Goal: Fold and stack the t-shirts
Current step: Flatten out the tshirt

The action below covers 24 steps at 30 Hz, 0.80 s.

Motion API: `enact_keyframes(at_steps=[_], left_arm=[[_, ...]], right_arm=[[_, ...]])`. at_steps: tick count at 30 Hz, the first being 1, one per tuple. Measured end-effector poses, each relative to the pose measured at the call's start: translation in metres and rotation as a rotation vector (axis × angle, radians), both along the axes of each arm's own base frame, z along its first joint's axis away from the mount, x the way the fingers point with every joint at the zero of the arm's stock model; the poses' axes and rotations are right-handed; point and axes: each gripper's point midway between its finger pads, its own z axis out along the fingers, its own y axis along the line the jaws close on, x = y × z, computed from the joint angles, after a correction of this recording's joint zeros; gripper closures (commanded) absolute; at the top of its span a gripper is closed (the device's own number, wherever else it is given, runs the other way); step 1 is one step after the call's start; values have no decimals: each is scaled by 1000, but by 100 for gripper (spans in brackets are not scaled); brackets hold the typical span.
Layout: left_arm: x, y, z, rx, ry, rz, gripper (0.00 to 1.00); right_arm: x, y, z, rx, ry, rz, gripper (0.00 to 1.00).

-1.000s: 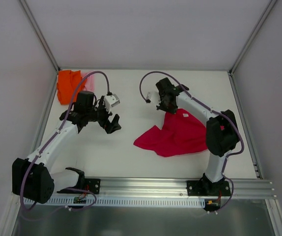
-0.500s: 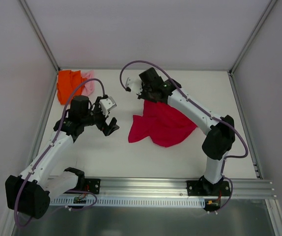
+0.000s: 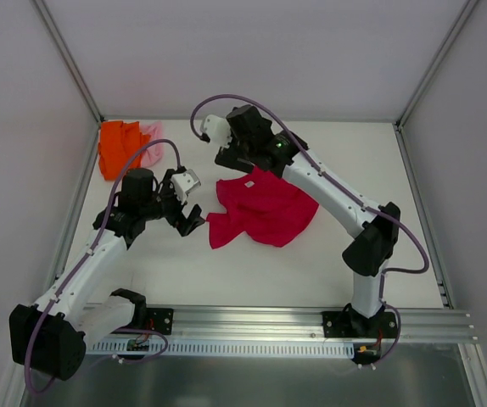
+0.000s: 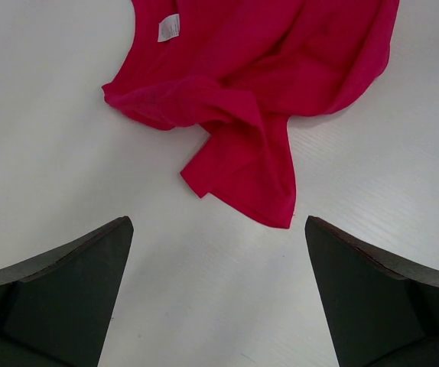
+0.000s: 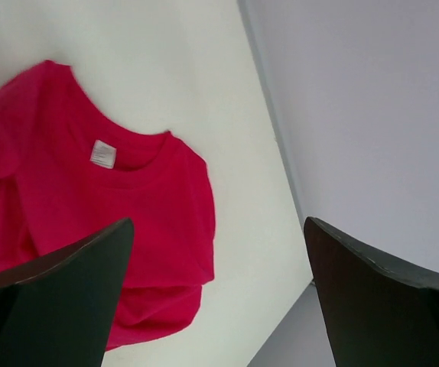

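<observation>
A crumpled crimson-red t-shirt (image 3: 260,208) lies mid-table, its collar and white label (image 5: 102,154) facing up. My right gripper (image 3: 231,159) hovers over the shirt's back-left edge, open and empty, and in its wrist view (image 5: 218,222) the red t-shirt (image 5: 112,206) lies below its fingers. My left gripper (image 3: 189,217) stands open just left of the shirt, and in the left wrist view (image 4: 218,222) a loose corner of the red t-shirt (image 4: 250,84) lies ahead of its fingers. In the back-left corner the orange t-shirt (image 3: 118,146) is bunched up, with a bit of pink t-shirt (image 3: 152,140) beside it.
White walls enclose the table at the back and both sides, with a metal post (image 3: 69,64) near the orange shirt. An aluminium rail (image 3: 252,322) carrying both arm bases runs along the near edge.
My right gripper pulled the red t-shirt left and toward the back, then opened and let it go. The left arm drew in slightly and stayed open.
</observation>
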Motion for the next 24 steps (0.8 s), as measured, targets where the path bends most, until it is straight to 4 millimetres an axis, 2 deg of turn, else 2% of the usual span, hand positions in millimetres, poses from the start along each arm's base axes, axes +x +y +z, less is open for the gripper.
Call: enact_keyframes(at_steps=[2, 6, 10, 13, 15, 17, 20, 24], left_arm=[[0, 0, 0, -1, 3, 1, 1], [4, -2, -11, 8, 52, 0, 1], [25, -10, -38, 44, 192, -6, 1], [33, -8, -73, 93, 294, 16, 1], [34, -3, -93, 131, 348, 37, 1], [38, 0, -107, 161, 384, 58, 1], [48, 4, -120, 197, 407, 87, 1], [57, 5, -126, 212, 415, 108, 1]], right_arm=[[14, -16, 4, 3, -25, -62, 0], [47, -69, -1, 0, -39, -233, 0], [62, -136, -39, -46, 22, -402, 0], [53, -173, -70, -93, 84, -476, 0], [41, -184, -80, -105, 110, -490, 0], [29, -190, -80, -100, 115, -493, 0], [15, -198, -64, -53, 85, -499, 0], [8, -208, -39, 12, 28, -517, 0]])
